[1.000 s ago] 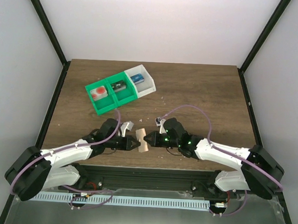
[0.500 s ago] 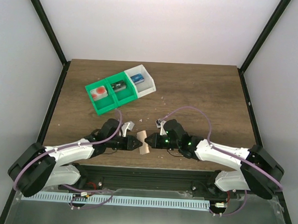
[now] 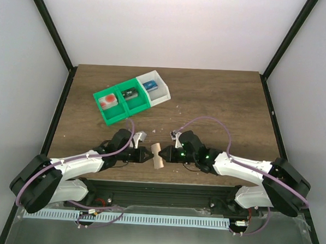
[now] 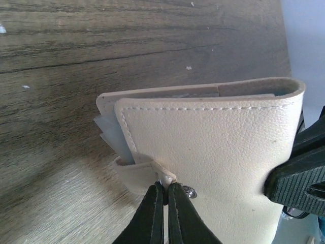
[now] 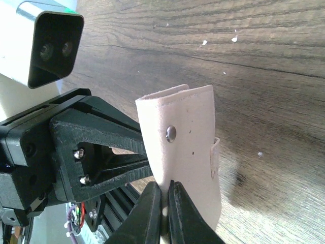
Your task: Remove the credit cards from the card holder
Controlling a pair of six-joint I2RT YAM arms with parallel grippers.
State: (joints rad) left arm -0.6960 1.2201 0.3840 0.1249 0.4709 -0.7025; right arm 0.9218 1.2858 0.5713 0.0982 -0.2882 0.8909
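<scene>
Far back on the left of your dark wood-grain table (image 3: 218, 103) sit a green plastic bin (image 3: 113, 118) and a white one (image 3: 163, 92) touching it. Your left arm lies low and stretched along the near edge, wrist tilted down, pointing right. The left gripper (image 4: 165, 190) has its thin black fingers pressed almost flat together, and the tip of the holder's small tab, just beside a metal snap, looks pinched between them. Between your two arms the card holder (image 4: 213, 152) stands on edge, at or just above the table's near edge. It is a folded sleeve of cream, pebbled, leather-like material with a line of pale stitching and a rounded spine. The credit cards (image 4: 107, 133) are inside it, and only thin, smooth, pale corners poke out of its open left side in the left wrist view. Your right arm mirrors the left, low and reaching inward. The right gripper (image 5: 165, 190) has its jaws closed tight on the holder's edge opposite the cards, fingers nearly meeting over the thin leather.
</scene>
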